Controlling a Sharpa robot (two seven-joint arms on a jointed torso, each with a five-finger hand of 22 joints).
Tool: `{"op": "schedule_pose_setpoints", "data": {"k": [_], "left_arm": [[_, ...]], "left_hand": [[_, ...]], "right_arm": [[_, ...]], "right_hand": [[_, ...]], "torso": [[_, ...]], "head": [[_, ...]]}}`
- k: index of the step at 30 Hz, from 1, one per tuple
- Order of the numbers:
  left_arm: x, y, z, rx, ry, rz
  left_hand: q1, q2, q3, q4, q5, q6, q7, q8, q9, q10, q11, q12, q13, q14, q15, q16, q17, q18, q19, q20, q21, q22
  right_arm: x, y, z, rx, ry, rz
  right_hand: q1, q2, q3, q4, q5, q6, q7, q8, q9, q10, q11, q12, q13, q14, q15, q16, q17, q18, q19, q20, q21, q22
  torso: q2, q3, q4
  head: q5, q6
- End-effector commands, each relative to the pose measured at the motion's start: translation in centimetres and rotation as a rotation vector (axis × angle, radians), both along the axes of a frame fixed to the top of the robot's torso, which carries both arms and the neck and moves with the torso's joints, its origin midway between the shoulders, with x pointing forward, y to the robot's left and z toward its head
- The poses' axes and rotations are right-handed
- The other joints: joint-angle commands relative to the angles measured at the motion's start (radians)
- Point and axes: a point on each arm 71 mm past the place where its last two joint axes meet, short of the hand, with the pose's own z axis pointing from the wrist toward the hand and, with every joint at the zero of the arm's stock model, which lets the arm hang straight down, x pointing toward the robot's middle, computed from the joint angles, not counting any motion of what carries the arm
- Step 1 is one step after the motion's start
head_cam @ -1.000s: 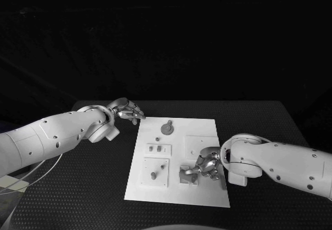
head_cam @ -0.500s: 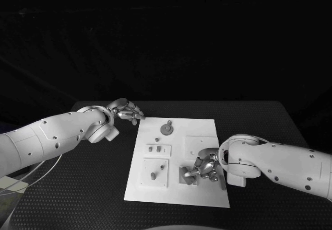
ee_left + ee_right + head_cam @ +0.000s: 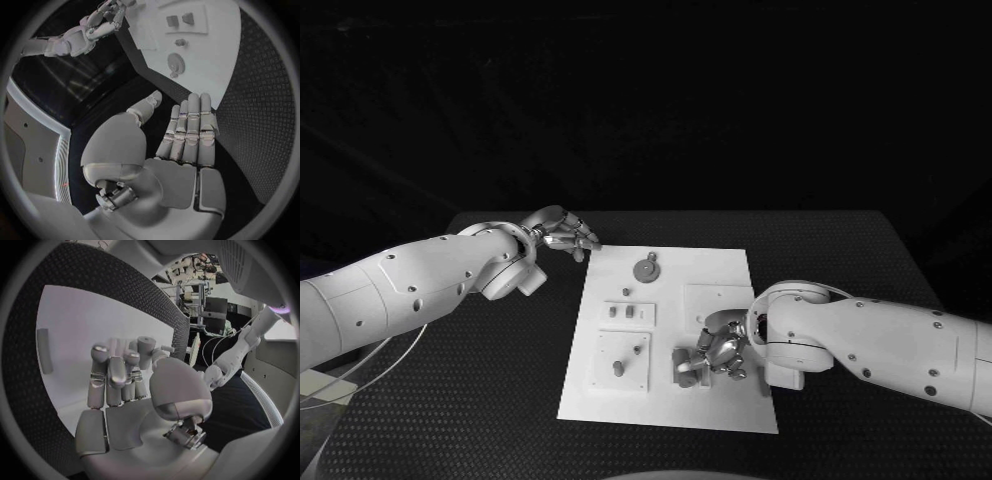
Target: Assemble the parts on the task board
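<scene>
Right hand [image 3: 715, 352] sits over the near right part of the board [image 3: 718, 268], fingers curled beside a grey part [image 3: 687, 366] there; the wrist view shows a grey cylinder [image 3: 145, 351] at its fingertips [image 3: 111, 356], though a firm grasp cannot be told. Left hand [image 3: 560, 232] hovers off the board's far left corner over the tabletop [image 3: 516, 340], released, fingers straight and together. A round part [image 3: 648, 267] lies on the board's far end.

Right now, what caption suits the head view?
Right hand works at a part on the task board; left hand waits alongside.
</scene>
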Motion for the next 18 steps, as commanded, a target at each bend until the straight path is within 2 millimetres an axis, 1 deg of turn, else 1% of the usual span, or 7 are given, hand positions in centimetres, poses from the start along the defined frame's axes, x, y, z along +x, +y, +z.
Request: {"op": "schedule_pose_setpoints", "data": {"k": [1,4,6,8,10,13,18], "left_arm": [[0.0,-0.1,0.0,-0.008,0.003,-0.009],[0.0,-0.1,0.1,-0.008,0.003,-0.008],[0.0,-0.1,0.1,-0.008,0.002,-0.008],[0.0,-0.1,0.1,-0.008,0.002,-0.008],[0.0,-0.1,0.1,-0.008,0.003,-0.008],[0.0,-0.1,0.1,-0.007,0.002,-0.007],[0.0,0.0,0.1,-0.007,0.003,-0.006]], "left_hand": [[-0.008,0.001,0.001,0.006,0.003,-0.007,0.001,0.003,-0.002,-0.007,-0.002,0.005,-0.002,0.006,0.002,-0.006,0.002,0.018,0.0,0.003,0.001,-0.002],[-0.009,0.002,0.001,0.007,0.003,-0.007,0.001,0.003,-0.002,-0.007,-0.002,0.005,-0.002,0.006,0.002,-0.006,0.002,0.018,0.0,0.003,0.001,-0.002],[-0.009,0.002,0.001,0.007,0.003,-0.007,0.001,0.003,-0.002,-0.007,-0.002,0.005,-0.002,0.006,0.002,-0.006,0.002,0.018,0.0,0.003,0.001,-0.002],[-0.009,0.002,0.001,0.007,0.003,-0.007,0.001,0.003,-0.002,-0.007,-0.002,0.005,-0.002,0.006,0.002,-0.006,0.002,0.018,0.0,0.003,0.001,-0.002],[-0.009,0.002,0.001,0.007,0.003,-0.007,0.001,0.003,-0.002,-0.007,-0.002,0.006,-0.002,0.006,0.002,-0.006,0.003,0.018,0.0,0.003,0.001,-0.002],[-0.009,0.002,0.001,0.007,0.003,-0.007,0.001,0.003,-0.002,-0.007,-0.002,0.006,-0.002,0.006,0.002,-0.006,0.003,0.018,0.0,0.003,0.001,-0.002],[-0.009,0.002,0.001,0.008,0.003,-0.007,0.001,0.003,-0.002,-0.007,-0.002,0.006,-0.002,0.006,0.002,-0.007,0.003,0.019,-0.001,0.003,0.001,-0.002]], "right_arm": [[0.1,0.2,0.1,0.024,-0.027,-0.007],[0.1,0.1,0.2,0.028,-0.03,-0.008],[0.1,0.1,0.2,0.03,-0.03,-0.006],[0.1,0.1,0.2,0.029,-0.038,0.001],[0.1,0.0,0.3,0.026,-0.051,0.009],[0.1,-0.3,0.3,0.024,-0.066,0.013],[0.0,-0.8,0.7,0.008,-0.132,0.039]], "right_hand": [[-0.034,-0.008,-0.007,-0.001,-0.006,0.014,0.011,0.004,-0.001,-0.003,-0.003,0.004,-0.002,0.007,-0.001,0.004,0.002,0.057,0.005,0.001,-0.003,0.015],[-0.074,-0.016,0.003,0.0,-0.007,0.014,0.01,0.004,-0.002,-0.002,-0.003,0.004,-0.005,0.007,-0.002,0.003,0.001,0.057,0.008,-0.001,-0.006,0.013],[-0.1,-0.026,0.01,0.0,-0.007,0.014,0.01,0.003,-0.003,-0.002,-0.004,0.004,-0.006,0.008,-0.003,0.002,0.001,0.057,0.008,-0.003,-0.008,0.013],[-0.114,-0.044,0.016,0.0,-0.006,0.014,0.009,0.003,-0.004,-0.002,-0.004,0.005,-0.006,0.007,-0.003,0.001,0.001,0.057,0.009,-0.004,-0.009,0.013],[-0.122,-0.062,0.021,0.0,-0.006,0.014,0.009,0.003,-0.004,-0.002,-0.005,0.005,-0.007,0.007,-0.003,0.001,0.0,0.057,0.01,-0.005,-0.01,0.013],[-0.13,-0.083,0.038,0.0,-0.006,0.015,0.008,0.004,-0.004,-0.002,-0.004,0.005,-0.008,0.008,-0.004,0.0,0.001,0.057,0.012,-0.007,-0.011,0.013],[-0.112,-0.106,0.06,-0.003,-0.006,0.02,0.007,0.007,-0.004,0.001,-0.006,0.008,-0.009,0.014,-0.005,0.003,0.005,0.057,0.016,-0.009,-0.011,0.014]], "torso": [[0.0,-0.0001,0.0006],[0.0,0.0001,0.0009],[0.0,0.0001,0.0006],[0.0,0.0,0.0003],[0.0,0.0001,0.0003],[0.0,0.0008,0.0001],[0.0,0.001,-0.0006]], "head": [[-0.001,0.0],[0.0,-0.001],[0.0,0.0],[0.0,0.0],[0.001,-0.001],[0.002,-0.001],[0.004,-0.003]]}}
